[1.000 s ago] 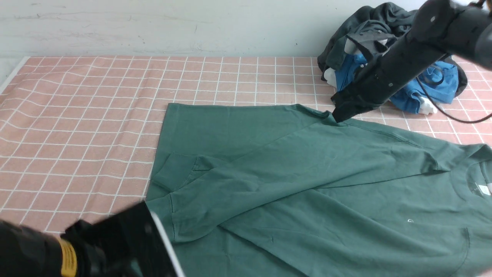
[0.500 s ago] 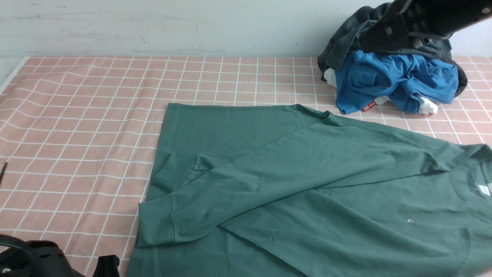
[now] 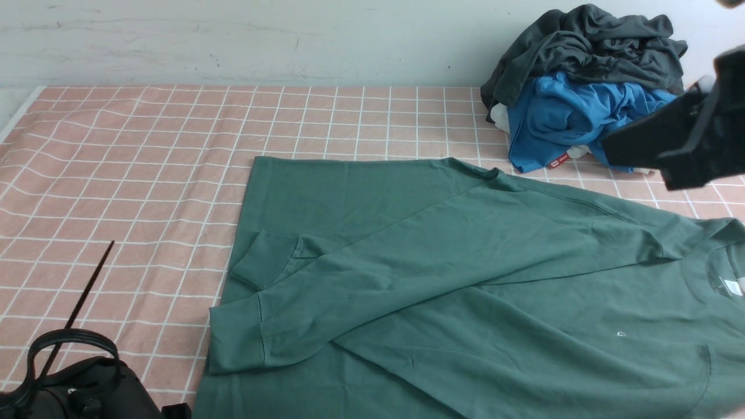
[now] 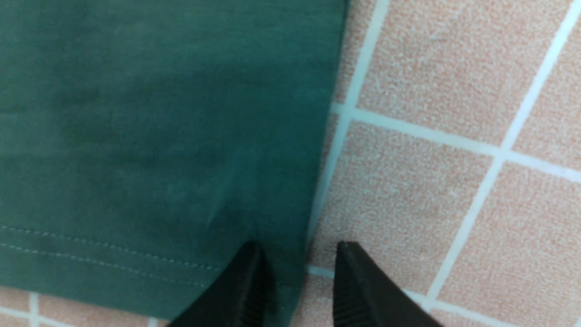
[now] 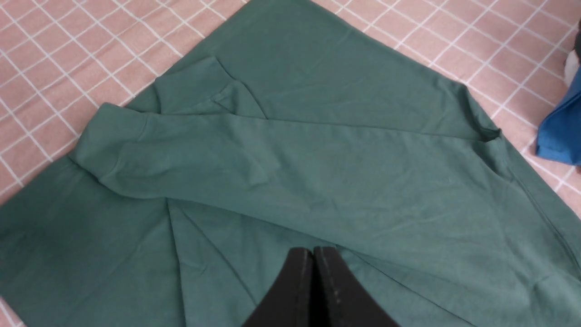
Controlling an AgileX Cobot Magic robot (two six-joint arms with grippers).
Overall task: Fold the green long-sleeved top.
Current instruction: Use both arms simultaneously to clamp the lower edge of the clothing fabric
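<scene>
The green long-sleeved top (image 3: pixel 465 262) lies flat on the pink checked cloth, neck to the right. Both sleeves are folded across the body, with their cuffs (image 3: pixel 233 340) near the left edge. In the left wrist view my left gripper (image 4: pixel 297 247) is open at the hem corner of the top (image 4: pixel 159 113). One finger (image 4: pixel 245 281) is over the fabric, the other over the bare cloth, and the fabric edge runs between them. My right gripper (image 5: pixel 313 250) is shut and empty, hovering above the top (image 5: pixel 317 159). The right arm (image 3: pixel 692 139) hangs at the right.
A heap of clothes sits at the back right, a dark grey garment (image 3: pixel 588 41) on a blue one (image 3: pixel 582 116). A pale wall runs behind. The table's left edge (image 3: pixel 17 116) is far left. The left arm's wrist and cable (image 3: pixel 70 349) fill the near left corner.
The right gripper left the top's far edge, rose, and swung out to the right. The left arm went down to the table at the near left hem corner.
</scene>
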